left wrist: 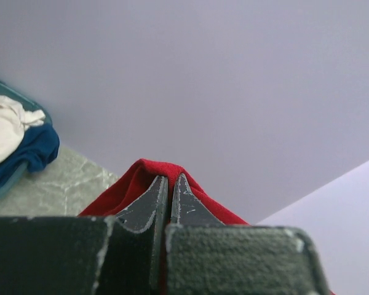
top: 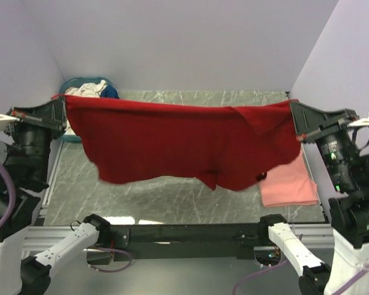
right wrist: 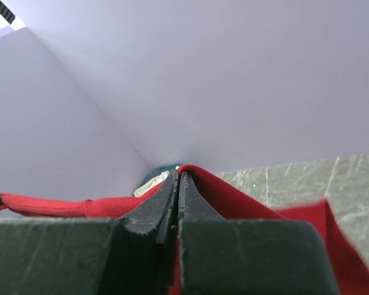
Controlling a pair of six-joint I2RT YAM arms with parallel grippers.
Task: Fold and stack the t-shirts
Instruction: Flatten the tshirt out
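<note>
The left jaws and right jaws are both pinched tight, each on a top edge of the red shirt, so it hangs stretched between them over the table. I'd guess that's to pull it flat before laying it down. The pink shirt sits folded under the right jaws. The basket, holding a white shirt and a blue shirt, is behind the left jaws.

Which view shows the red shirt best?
The top view: the red shirt hangs stretched between the left gripper and right gripper, full width visible. Each wrist view shows only part of the cloth.
</note>
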